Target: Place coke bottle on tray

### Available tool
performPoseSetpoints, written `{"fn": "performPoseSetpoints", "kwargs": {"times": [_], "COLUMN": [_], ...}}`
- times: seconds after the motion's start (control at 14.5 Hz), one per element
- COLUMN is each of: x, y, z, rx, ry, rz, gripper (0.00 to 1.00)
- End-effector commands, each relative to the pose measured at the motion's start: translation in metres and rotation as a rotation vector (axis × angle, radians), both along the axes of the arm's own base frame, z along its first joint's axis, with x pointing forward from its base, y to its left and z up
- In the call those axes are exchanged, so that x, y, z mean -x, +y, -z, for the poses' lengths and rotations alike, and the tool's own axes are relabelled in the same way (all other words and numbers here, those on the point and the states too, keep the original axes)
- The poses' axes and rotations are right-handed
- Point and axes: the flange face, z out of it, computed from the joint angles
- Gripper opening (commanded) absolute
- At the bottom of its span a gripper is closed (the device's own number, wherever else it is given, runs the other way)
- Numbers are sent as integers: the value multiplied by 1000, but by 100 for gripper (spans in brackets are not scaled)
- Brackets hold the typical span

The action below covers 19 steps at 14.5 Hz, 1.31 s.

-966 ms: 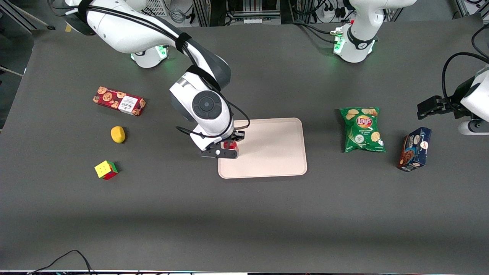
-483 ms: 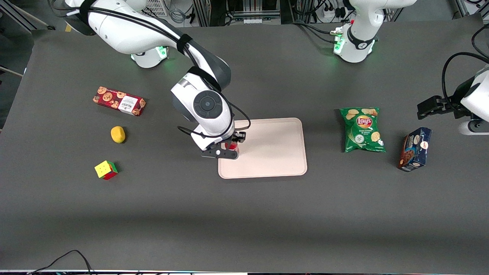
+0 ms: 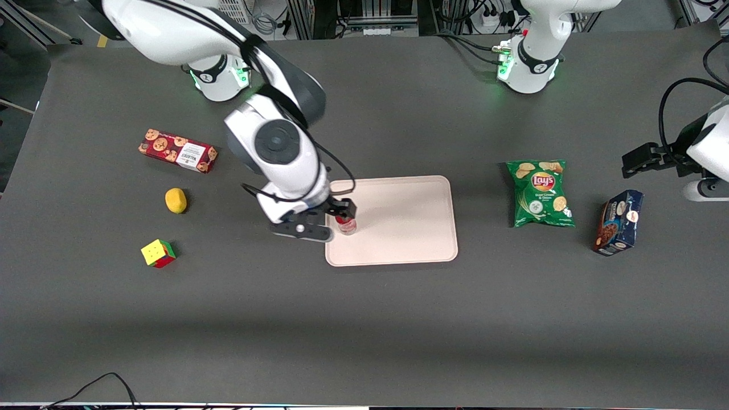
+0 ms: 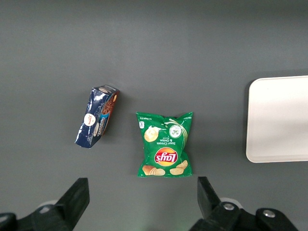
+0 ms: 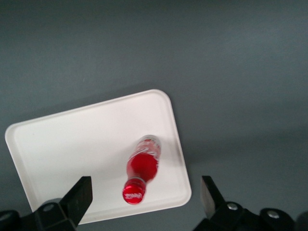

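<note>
Front view, scanned from its left edge across: a red cookie box [image 3: 177,150], a yellow lemon-like object [image 3: 176,200] and a multicoloured puzzle cube [image 3: 158,253] are seen on the dark counter [image 3: 364,319] toward the working arm's end, the cube nearest the front camera of the three. Next, the tool [image 3: 337,219] is seen raised over the tray's edge nearest the working arm. In the right wrist view its two fingers [image 5: 77,198] are spread wide with nothing gripped between them, and the coke bottle [image 5: 140,169] is seen free in the gap below.

The coke bottle [image 3: 345,223] is stood upright on the tray [image 3: 410,228], close to the rim at the working arm's end, about midway along it; its red cap is turned upward and its clear base rests on the tray's surface. The rest of the pale tray is bare.

Toward the parked arm's end, a green Lay's chip bag [image 3: 540,193] is laid flat, and just past it a dark blue snack box [image 3: 618,222] is set, tilted. Both are also shown in the left wrist view: the bag [image 4: 165,149] and the box [image 4: 96,116], apart from each other.
</note>
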Motion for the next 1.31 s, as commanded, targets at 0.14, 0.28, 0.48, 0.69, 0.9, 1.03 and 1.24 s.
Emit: {"fn": "performPoseSetpoints", "kwargs": {"times": [0.14,0.28,0.48,0.69,0.9,1.03,1.24], "x": [5,12,33,39,39,40,40], "y": [-91,-168,-287,-343,-364,-367,-371], "z": [-102,-143,-168,-173,-175,-181,-182], "rx": [7,-23,-59,-34,34,67,80], "ry": [-43,-72,-89,-62,-56,-47,-34], "rz": [-80,-139,-165,-144,-175,-179,-196], "gripper": [100,100,100,100,100,100,100]}}
